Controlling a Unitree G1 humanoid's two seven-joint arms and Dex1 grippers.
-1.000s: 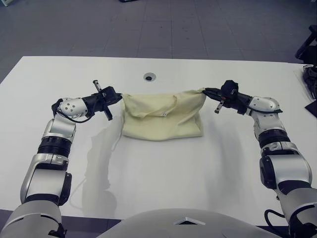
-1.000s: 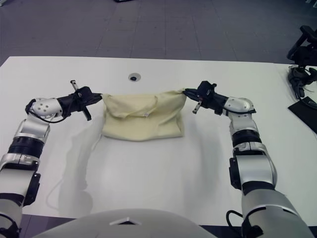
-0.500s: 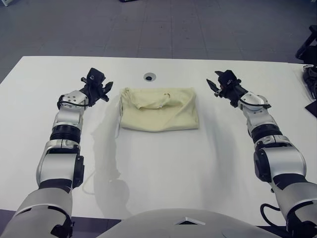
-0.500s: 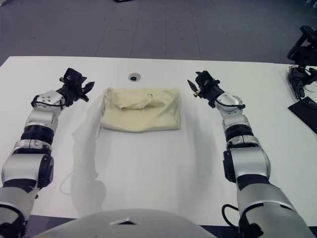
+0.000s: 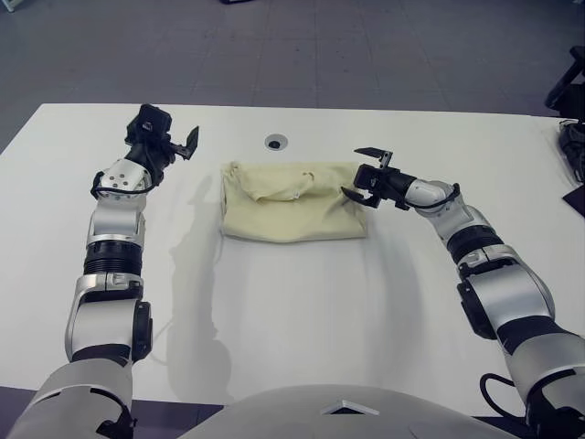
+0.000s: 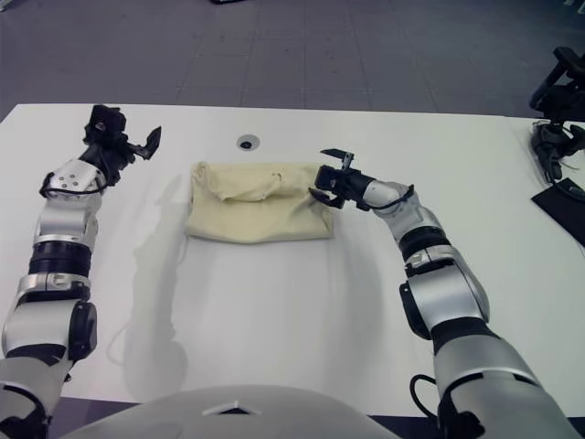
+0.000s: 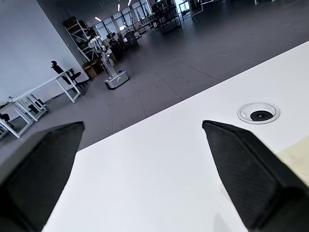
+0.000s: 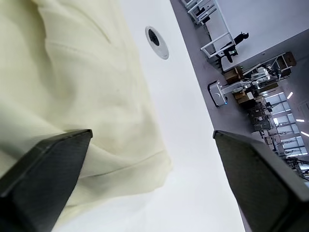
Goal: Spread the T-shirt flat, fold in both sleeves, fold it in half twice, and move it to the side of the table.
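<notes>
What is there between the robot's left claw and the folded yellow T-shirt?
Just bare white table, seen in the left eye view between the left gripper and the T-shirt. The round hole sits farther back, off that stretch.

The T-shirt (image 5: 294, 203) lies on the tabletop (image 5: 302, 311) toward the far edge, cable port (image 5: 275, 142) just behind; right gripper (image 5: 364, 174) at its right end, left gripper (image 5: 175, 144) left of it.

A large open lab or workshop hall: grey tiled floor (image 5: 302, 46), white worktable (image 5: 292, 302) with a cable grommet (image 5: 275, 142), shelving racks (image 7: 77, 29), ceiling strip lights (image 7: 118, 7).
</notes>
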